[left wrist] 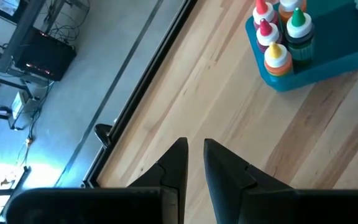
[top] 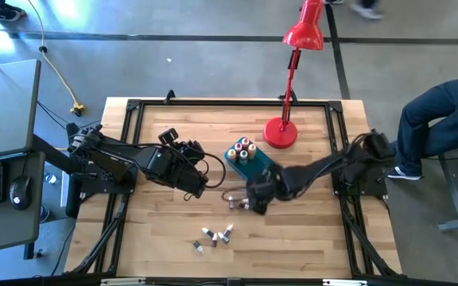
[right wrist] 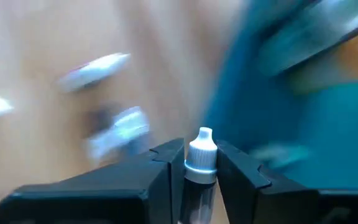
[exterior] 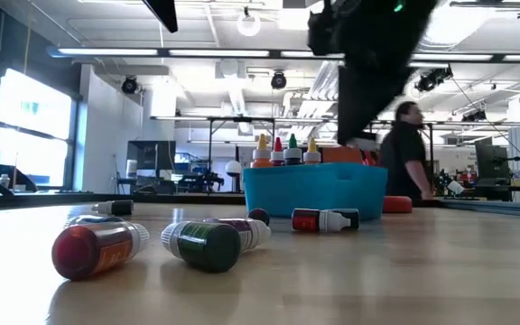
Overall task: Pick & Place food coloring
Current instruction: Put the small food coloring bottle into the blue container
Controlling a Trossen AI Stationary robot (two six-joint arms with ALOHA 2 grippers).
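The right gripper [right wrist: 201,163] grasps a small dropper bottle with a white pointed cap [right wrist: 201,155] between its two dark fingers; the bottle's long axis runs along the fingers, cap tip pointing forward out past the fingertips. Its body below the cap looks dark, though the colour cannot be told. In the high view this gripper [top: 253,199] hangs over the wooden table [top: 308,238], just beside the near corner of the teal rectangular plastic tub [top: 261,167].

Inside the tub's far end stand several upright food-coloring bottles [top: 243,149], caps pointing up: red, green and orange-yellow ones with pointed tips [left wrist: 278,37]. On the table, a small red-labelled bottle with a white cap [exterior: 325,218] lies on its side in front of the tub. Nearer the low camera, a red-orange bottle [exterior: 97,247] and a dark green bottle [exterior: 208,244] also lie flat.

The left gripper [left wrist: 194,163] waits left of the tub, fingers nearly together with a narrow gap, grasping nothing. A red desk lamp [top: 289,87] stands behind the tub.
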